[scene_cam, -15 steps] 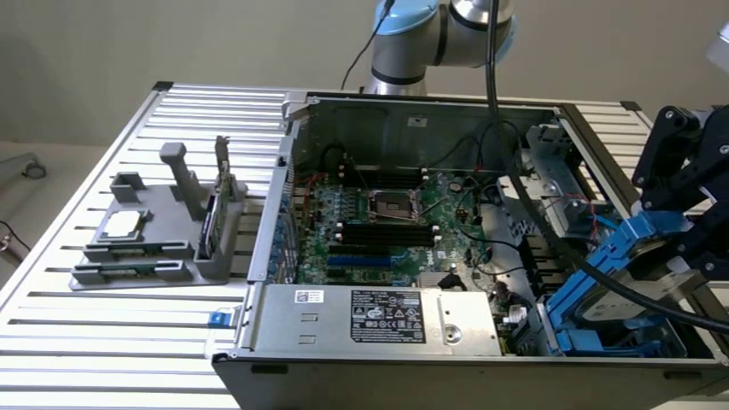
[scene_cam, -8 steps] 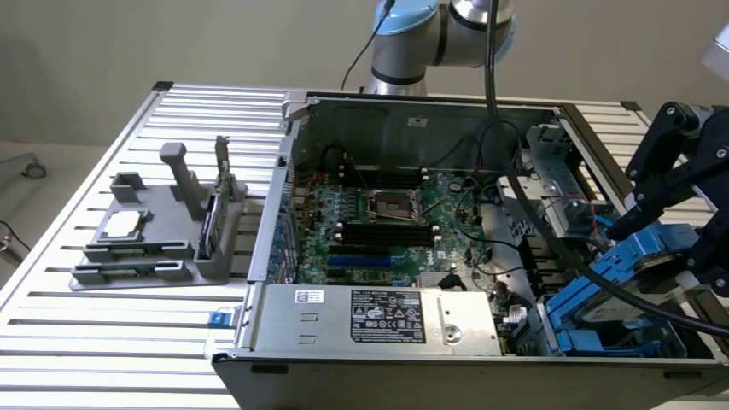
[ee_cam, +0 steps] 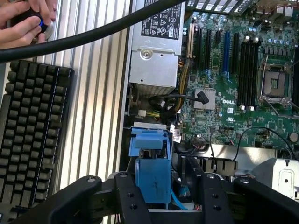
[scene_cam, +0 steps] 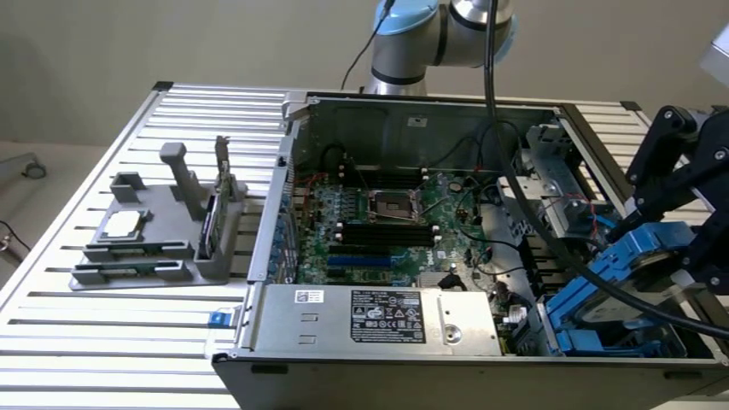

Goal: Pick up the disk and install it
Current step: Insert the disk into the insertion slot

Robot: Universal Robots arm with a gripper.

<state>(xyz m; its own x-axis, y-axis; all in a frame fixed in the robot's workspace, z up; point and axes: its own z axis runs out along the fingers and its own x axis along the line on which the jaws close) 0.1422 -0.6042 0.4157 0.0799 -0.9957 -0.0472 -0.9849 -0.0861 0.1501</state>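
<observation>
Gripper (ee_cam: 169, 186) poised over the drive-bay corner of the open computer case (scene_cam: 294, 171), at about 4 o'clock in the exterior view. Black fingers (ee_cam: 133, 196) spread apart, straddling the disk (scene_cam: 644, 252). From the wrist camera the blue carrier bracket of the disk (ee_cam: 152, 172) stands on end between the fingers. One finger overlaps its edge and there is a clear gap to the other, so the grip reads as released, not clamped.

Disk sits down in the bay at the case's 4 o'clock corner, just beside the motherboard (scene_cam: 387, 213). Power supply (scene_cam: 376, 316) lies at 6 o'clock inside the case, label up.

Arm (scene_cam: 445, 34) rises from the slatted table (scene_cam: 114, 359) at 12 o'clock. A thick black cable (ee_cam: 93, 35) trails from it.

Grey parts fixture (scene_cam: 160, 248) at 9 o'clock, close beside the case.

Wrist camera also shows a keyboard (ee_cam: 32, 140) on the slats beside the case. A person's hand (ee_cam: 23, 18) beyond it holds a small dark object.
</observation>
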